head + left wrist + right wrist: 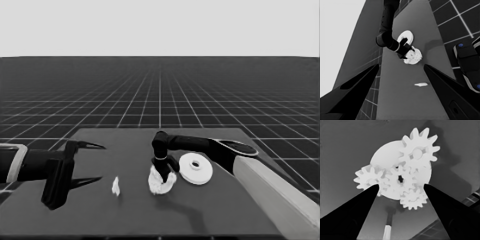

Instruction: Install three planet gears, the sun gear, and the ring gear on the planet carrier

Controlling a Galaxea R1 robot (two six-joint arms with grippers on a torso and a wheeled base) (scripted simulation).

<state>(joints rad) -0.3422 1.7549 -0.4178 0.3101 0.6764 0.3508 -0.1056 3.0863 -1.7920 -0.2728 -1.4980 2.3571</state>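
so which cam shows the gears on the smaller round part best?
Right wrist view: four gears lie spread on the smaller round part, teeth distinct, between the open right gripper. Head view shows only a white clump under that gripper. Left wrist view shows it small, partly hidden by the arm.

Lighting was even and dim, with no glare. White parts stood bright against the dark worktop (130, 210). The right arm (190, 143) cast a soft shadow on the worktop toward the near edge. The gears (402, 180) threw a diffuse shadow beside them. Outlines were slightly soft throughout.
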